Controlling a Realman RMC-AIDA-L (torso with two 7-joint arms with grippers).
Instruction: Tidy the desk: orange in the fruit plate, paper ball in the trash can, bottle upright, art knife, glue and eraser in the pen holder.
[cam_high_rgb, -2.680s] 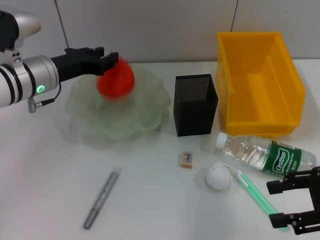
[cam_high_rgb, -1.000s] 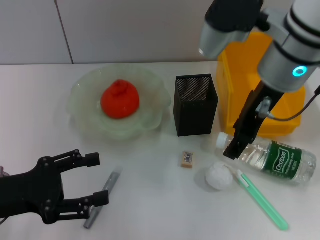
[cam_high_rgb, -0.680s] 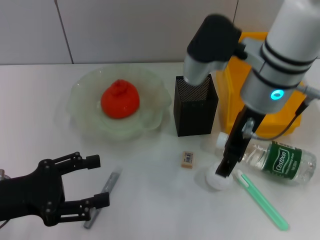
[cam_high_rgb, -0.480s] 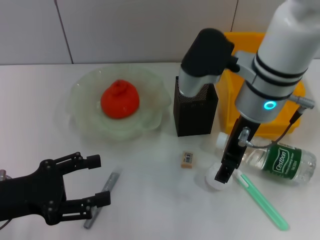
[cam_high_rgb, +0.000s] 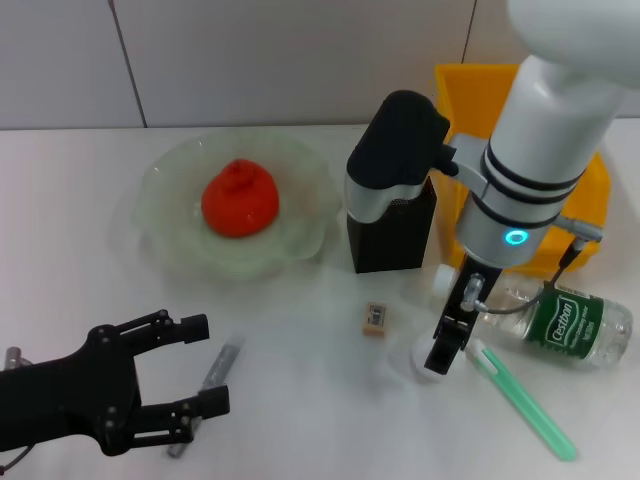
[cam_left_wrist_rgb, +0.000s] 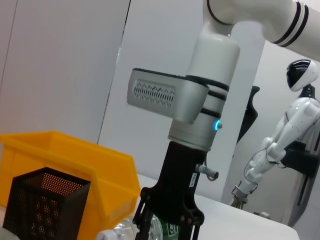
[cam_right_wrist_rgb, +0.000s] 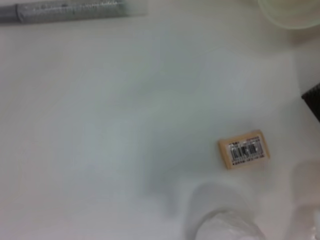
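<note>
1. Right pincer (cam_high_rgb: 447, 350) points straight down over the paper ball (cam_high_rgb: 422, 362), its dark tip at the ball's top; whether the fingers are spread or closed on it cannot be told.
2. Left pincer (cam_high_rgb: 205, 365) hangs low at the near left of the desk (cam_high_rgb: 300, 420), fingers spread apart and holding nothing, with the silver art knife (cam_high_rgb: 212, 378) lying just beyond its tips.
3. An orange (cam_high_rgb: 239, 198) sits in the middle of the pale green fruit plate (cam_high_rgb: 165, 180), clear of the rim.
4. A black mesh pen holder (cam_high_rgb: 383, 242) stands just right of the plate, partly covered by the right arm's wrist camera.
5. Close to the holder's right side sits the yellow trash can (cam_high_rgb: 480, 85), reaching back to the wall.
6. A small eraser (cam_high_rgb: 376, 318) lies alone in front of the holder, with bare desk on its left and near sides; the ball is near on its right.
7. Lying on its side, the bottle (cam_high_rgb: 556, 322) has its cap toward the right pincer.
8. A green glue stick (cam_high_rgb: 520, 398) runs diagonally toward the near right edge, beside the ball.
9. Between plate and left pincer the desk is bare.
</note>
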